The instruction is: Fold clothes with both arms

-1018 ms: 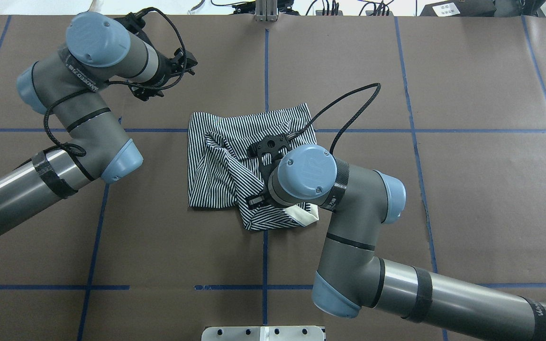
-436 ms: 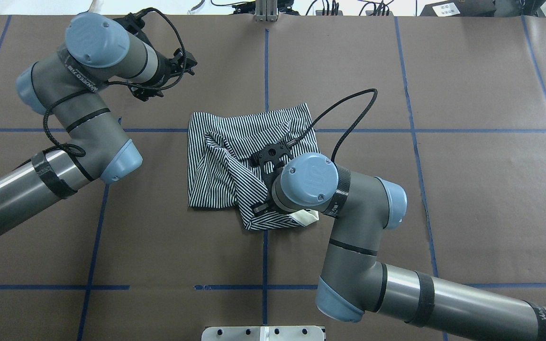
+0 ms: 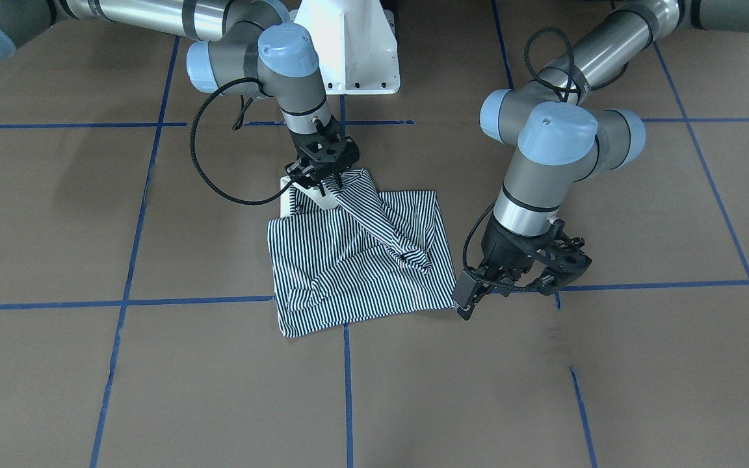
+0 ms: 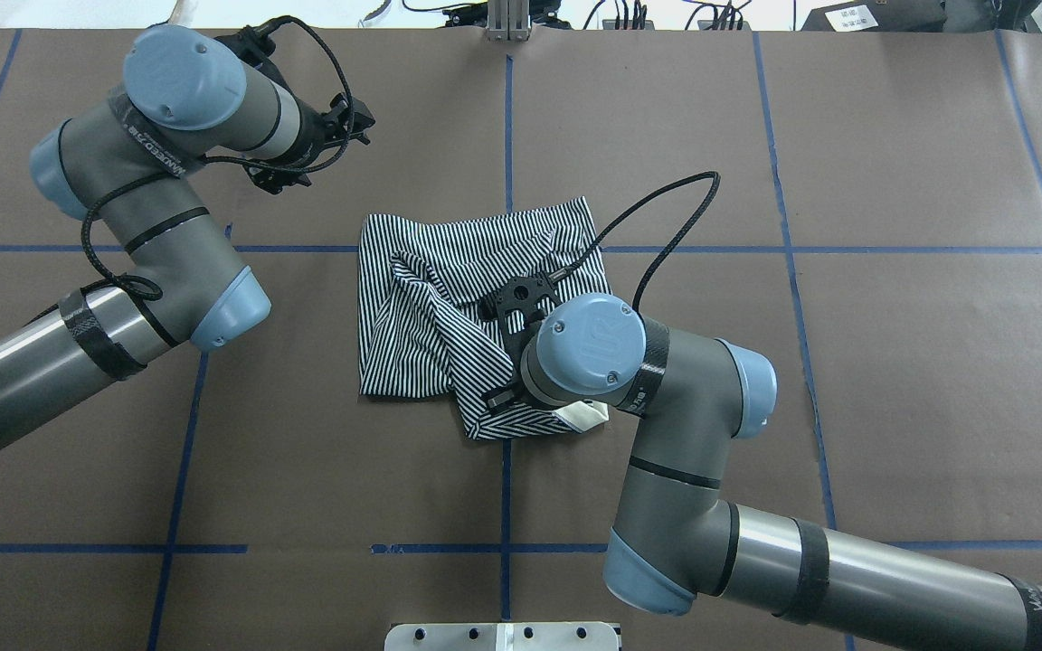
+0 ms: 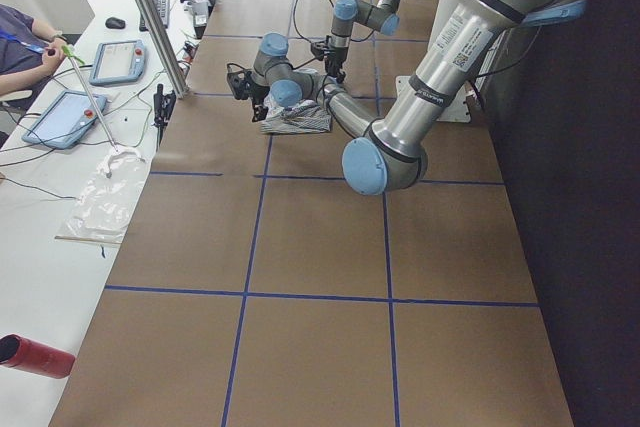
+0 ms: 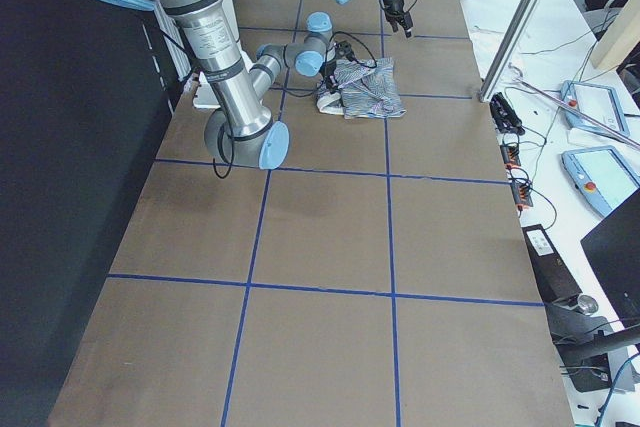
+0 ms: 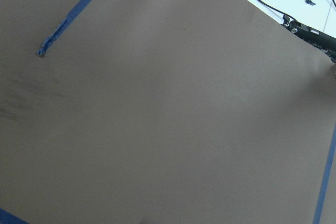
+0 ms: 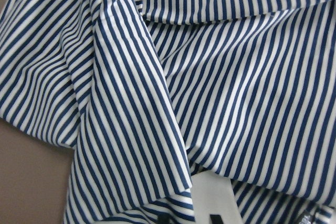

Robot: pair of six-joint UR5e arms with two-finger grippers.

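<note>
This looks like a robotics lab. A left arm (image 4: 150, 226) and a right arm (image 4: 693, 398) flank a white pedestal (image 3: 348, 52) at a big table (image 4: 919, 407) covered in brown paper and gridded with blue tape (image 4: 792, 249). Alongside runs a white bench (image 5: 40, 247) with two pendants (image 5: 120, 60), loose cables (image 4: 634, 13) and what may be a keyboard (image 5: 160, 2). A person (image 5: 18, 42) sits there, near a metal post (image 5: 150, 17).

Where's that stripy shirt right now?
In the overhead view, the striped shirt lies mid-table on a crossing of blue tape, the right gripper closing on its near edge.
</note>
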